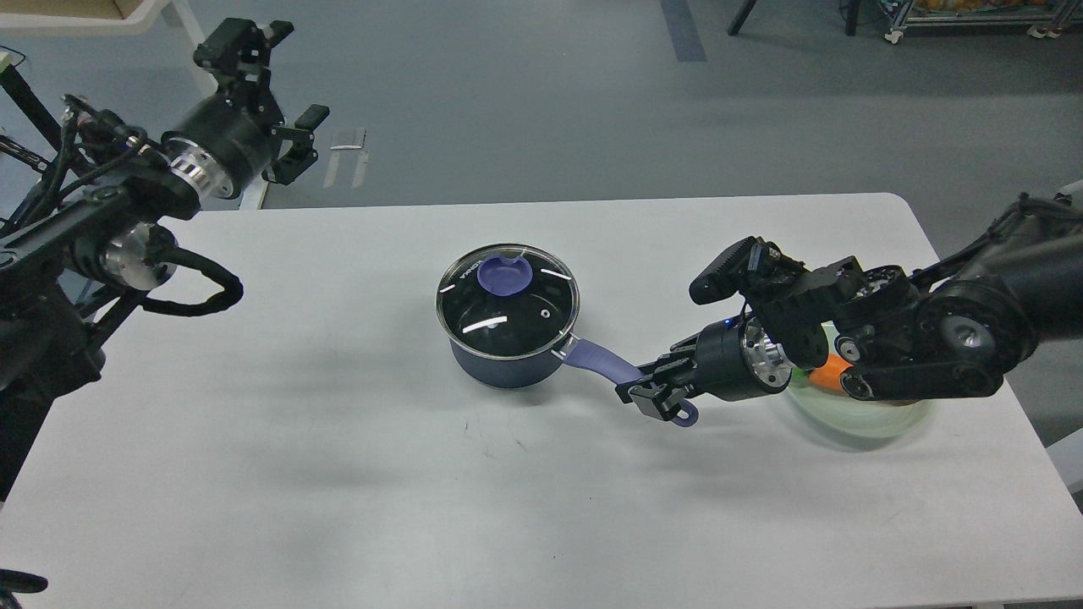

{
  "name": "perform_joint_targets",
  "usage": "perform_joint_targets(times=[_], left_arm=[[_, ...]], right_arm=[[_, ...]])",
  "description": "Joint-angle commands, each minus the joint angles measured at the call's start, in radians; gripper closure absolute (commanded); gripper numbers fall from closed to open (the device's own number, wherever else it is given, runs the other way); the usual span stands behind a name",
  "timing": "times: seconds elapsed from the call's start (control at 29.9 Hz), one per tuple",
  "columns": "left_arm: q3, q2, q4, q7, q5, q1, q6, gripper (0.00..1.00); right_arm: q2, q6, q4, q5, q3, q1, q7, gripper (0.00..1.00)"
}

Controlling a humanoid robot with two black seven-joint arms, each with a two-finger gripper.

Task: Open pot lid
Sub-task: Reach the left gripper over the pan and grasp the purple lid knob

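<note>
White table [338, 474] on grey floor, lidded pot [508, 355], right jaws clamping its handle [596, 359], left jaws spread, empty

Above the lid [508, 297] and its knob [505, 275] nothing stands in the way, so the way down from above is open. The tabletop [338, 474] is bare to the left of the pot [506, 359], in front of it and behind it. On the right, the right gripper [656, 391] crowds the end of the handle [599, 359], and its arm hangs over the green dish [854, 419]. The left gripper [283, 127] hangs beyond the tabletop's far left corner, well apart from the pot.
</note>
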Motion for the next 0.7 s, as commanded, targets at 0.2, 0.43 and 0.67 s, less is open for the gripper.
perform_joint_targets(times=[0.2, 0.43, 0.67], left_arm=[[0.025, -0.050, -0.129, -0.002, 0.834, -0.087, 0.011, 0.01], [0.225, -0.052, -0.130, -0.025, 1.152, -0.113, 0.119, 0.01], [0.456, -0.075, -0.113, -0.029, 1.171, -0.113, 0.319, 0.02]], right_arm=[[-0.007, 0.000, 0.006, 0.003, 0.016, -0.001, 0.003, 0.84], [-0.004, 0.002, 0.005, 0.000, 0.016, 0.003, 0.005, 0.84], [-0.001, 0.002, 0.000, -0.004, 0.018, -0.003, 0.003, 0.84]])
